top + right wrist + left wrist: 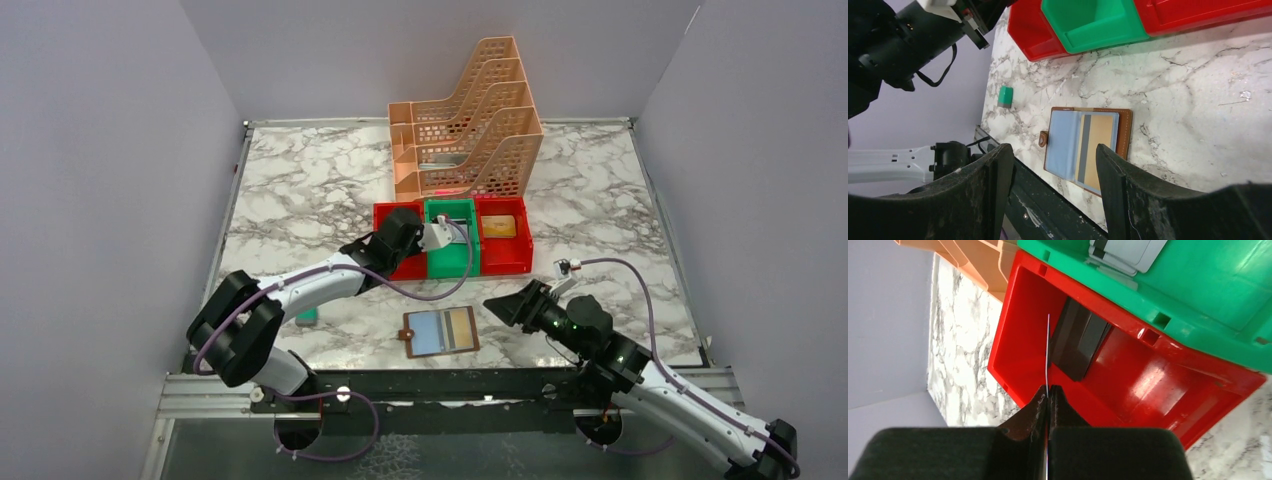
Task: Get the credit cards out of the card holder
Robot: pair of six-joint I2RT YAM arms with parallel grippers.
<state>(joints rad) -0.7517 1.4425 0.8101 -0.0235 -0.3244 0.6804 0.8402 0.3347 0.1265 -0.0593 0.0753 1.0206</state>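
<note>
The card holder (440,331) lies open and flat on the marble near the front edge, brown leather with grey-blue pockets (1068,142). A tan card with a grey stripe (1095,145) sits in its right pocket. My left gripper (1049,390) is shut on a thin credit card (1048,350), seen edge-on as a pale line, above the left red bin (1018,330). A dark card (1078,340) leans inside that bin. My right gripper (1053,150) hovers open just right of the holder, with nothing between its fingers (520,300).
The green bin (450,262) holds grey cards (1128,252), and the right red bin (505,258) holds a tan card (498,227). An orange file rack (470,120) stands behind the bins. A small green block (307,316) lies by the left arm.
</note>
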